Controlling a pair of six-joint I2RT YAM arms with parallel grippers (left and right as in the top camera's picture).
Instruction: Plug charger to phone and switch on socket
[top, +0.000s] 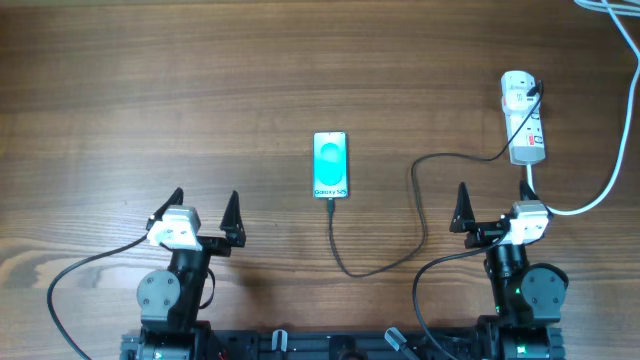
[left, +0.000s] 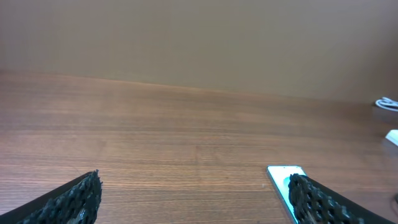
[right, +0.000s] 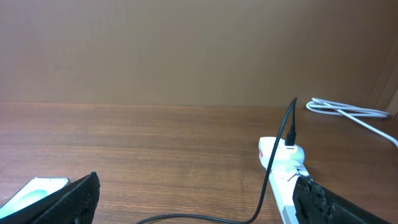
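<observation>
Wood-grain table (top: 200, 80) carries everything, and both arms sit parked at the near edge. I judge that to be a rest stance that keeps the work area clear.

The left gripper (top: 203, 210) has its fingers spread wide and holds nothing. The right gripper (top: 495, 210) is just as wide apart and bare, as its wrist view confirms.

The phone (top: 330, 165) lies flat near the middle of the table, roughly between the two arms and further out. Its screen faces up and glows cyan-blue with a paler oval, and the "Galaxy" line sits at the end nearest me. That orientation puts its port towards the arms, which suits an approach from the near side.

The charger (top: 415, 200) is a thin black lead. It runs from the phone's near edge towards me, loops right, then climbs to the socket (top: 524, 130), where it enters a white plug (top: 516, 84) at the far end. The tip meets the phone's edge, but I cannot tell whether it is seated.

The socket is a white strip with a small red mark, lying just beyond the right gripper. Its thick white cord (top: 615, 180) sweeps off to the right. I cannot read the switch position from here, so pressing it falls to the right arm, in my judgement.
</observation>
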